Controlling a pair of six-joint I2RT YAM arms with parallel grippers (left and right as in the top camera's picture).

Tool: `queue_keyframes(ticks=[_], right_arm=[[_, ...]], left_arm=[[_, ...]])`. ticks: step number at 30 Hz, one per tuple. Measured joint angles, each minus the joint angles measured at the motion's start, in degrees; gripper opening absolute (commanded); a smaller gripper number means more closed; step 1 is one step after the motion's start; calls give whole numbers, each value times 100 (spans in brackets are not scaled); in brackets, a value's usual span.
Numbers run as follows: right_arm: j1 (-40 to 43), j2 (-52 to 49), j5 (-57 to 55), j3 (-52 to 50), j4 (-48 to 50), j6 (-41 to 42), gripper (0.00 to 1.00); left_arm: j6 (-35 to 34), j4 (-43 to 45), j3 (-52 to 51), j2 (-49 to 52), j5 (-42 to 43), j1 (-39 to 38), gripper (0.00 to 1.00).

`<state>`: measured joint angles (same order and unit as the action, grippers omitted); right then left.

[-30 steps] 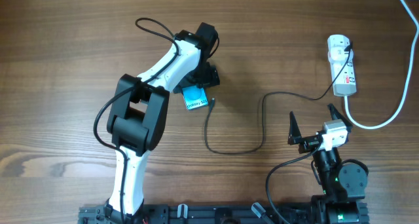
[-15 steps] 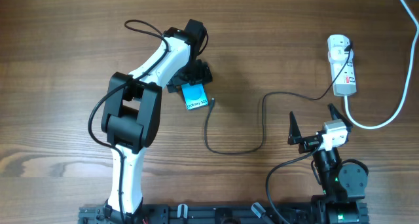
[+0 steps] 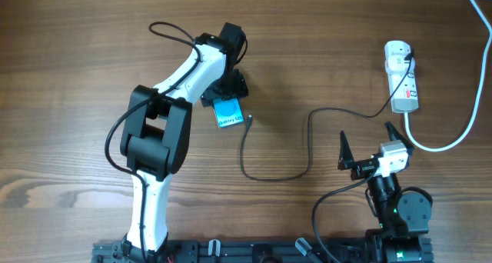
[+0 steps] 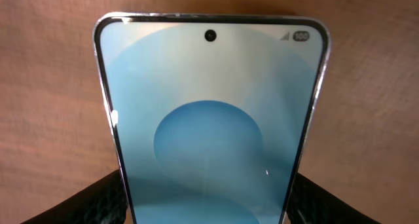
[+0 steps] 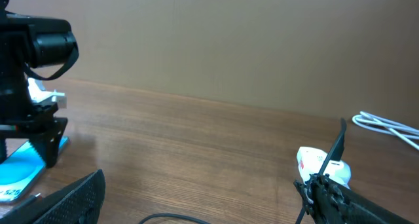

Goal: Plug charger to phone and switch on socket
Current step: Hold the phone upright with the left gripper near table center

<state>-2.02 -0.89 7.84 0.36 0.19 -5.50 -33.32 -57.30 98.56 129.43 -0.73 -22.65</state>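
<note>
**Sam:** What is different from a second ago?

**Me:** My left arm swung a bit to the left above the phone (image 3: 228,114), so more of the blue screen shows now. In the last half second it hardly moved. The phone, the charger (image 3: 277,177) and the socket (image 3: 403,77) lie where they lay. My right arm stayed put.

**Sam:** Where is the phone?

**Me:** Flat on the table (image 3: 77,63), screen up, turned a little. The left gripper (image 3: 226,98) is around the phone's middle. In the left wrist view its dark fingers (image 4: 91,199) sit one at each long side of the phone, very close. I cannot tell if they squeeze it or only stand beside it.

**Sam:** And the other pincer?

**Me:** The right gripper (image 3: 367,144) is spread wide and holds nothing. It is well apart from the phone, to its right and closer to the robot's base.

**Sam:** Any room to move?

**Me:** Brown wood lies left of the phone and beyond it. The charger's little tip is just beside the phone's right edge. Its thin black cable loops away to the right, up to the socket, which is well apart from the phone. A thick white cord (image 3: 453,140) leaves the socket.

**Sam:** How does the phone look?

**Me:** A bright blue screen with a deeper blue round shape, a pale rim, a small black dot at the top and "100" in the corner.
</note>
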Motion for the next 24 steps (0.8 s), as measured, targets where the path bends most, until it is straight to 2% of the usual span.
queue_keyframes(ticks=[3,10,15,21,24], right_arm=[[0,0,0,0,0,0,100],[0,0,0,0,0,0,100],[0,0,0,0,0,0,100],[0,0,0,0,0,0,100],[0,0,0,0,0,0,100]], left_arm=[[57,249,0,0,-122,0,82],[374,415,0,0,-225,-11,95],[407,216,0,0,-195,-11,88],[407,76,2,0,-101,-11,88],[382,118,0,0,-96,-11,85]])
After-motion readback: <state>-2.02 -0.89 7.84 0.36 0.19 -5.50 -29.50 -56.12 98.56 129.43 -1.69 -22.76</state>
